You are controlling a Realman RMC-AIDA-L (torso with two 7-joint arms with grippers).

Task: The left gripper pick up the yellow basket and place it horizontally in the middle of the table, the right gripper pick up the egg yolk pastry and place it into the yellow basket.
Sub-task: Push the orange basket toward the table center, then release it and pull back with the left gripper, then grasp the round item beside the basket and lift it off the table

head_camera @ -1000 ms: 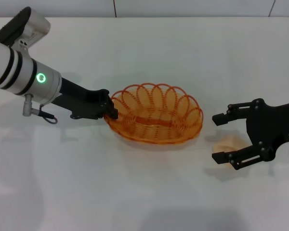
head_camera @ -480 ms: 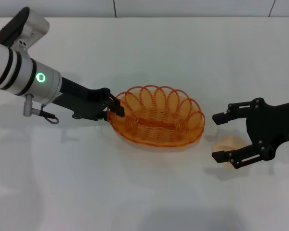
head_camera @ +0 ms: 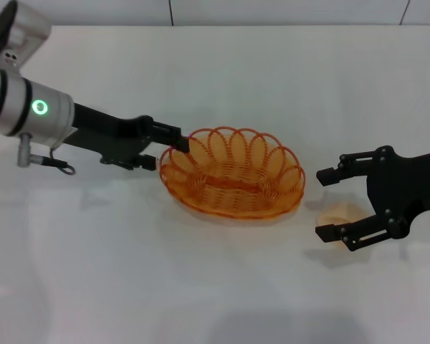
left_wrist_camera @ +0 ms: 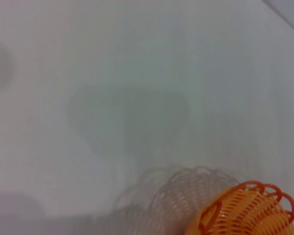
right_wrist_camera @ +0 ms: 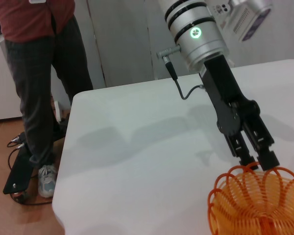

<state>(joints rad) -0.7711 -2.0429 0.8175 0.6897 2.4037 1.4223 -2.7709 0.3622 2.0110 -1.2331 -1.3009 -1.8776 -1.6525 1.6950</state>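
Observation:
The yellow basket [head_camera: 233, 179] sits lengthwise across the middle of the table [head_camera: 222, 287]. It also shows in the left wrist view [left_wrist_camera: 245, 210] and the right wrist view [right_wrist_camera: 259, 200]. My left gripper [head_camera: 178, 145] hovers at the basket's left rim, its fingers a little apart with nothing between them; the right wrist view shows it [right_wrist_camera: 257, 157] just above the rim. My right gripper [head_camera: 324, 204] is open to the right of the basket. Its fingers hover above the egg yolk pastry [head_camera: 340, 213], which rests on the table.
A person [right_wrist_camera: 39, 73] stands on the floor beside the table's far left edge [right_wrist_camera: 63, 161]. The back edge of the table meets a wall [head_camera: 272, 11].
My left gripper let go of the basket's left rim and lifted slightly, after nudging the basket a little to the right. The right gripper and pastry have not moved.

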